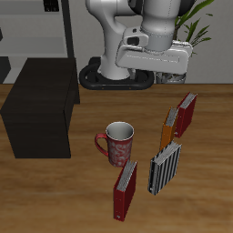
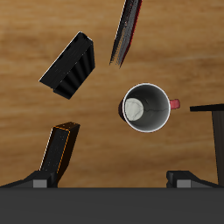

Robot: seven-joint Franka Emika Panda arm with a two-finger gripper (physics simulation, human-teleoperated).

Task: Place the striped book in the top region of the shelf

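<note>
The fingers (image 2: 114, 179), spread and empty, hang above the bench (image 1: 55, 196), not lined up over the upright striped book (image 1: 165, 168).

The striped book (image 2: 68, 66) stands between a dark red book (image 2: 127, 33) and an orange book (image 2: 59, 150), mug (image 2: 146, 108) nearby.

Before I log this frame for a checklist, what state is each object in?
striped book: upright on the table, ungrasped
shelf: top bare
mug: upright, looks empty
orange book: upright
dark red books: upright
end effector: raised, holding nothing; open or shut unclear
</note>
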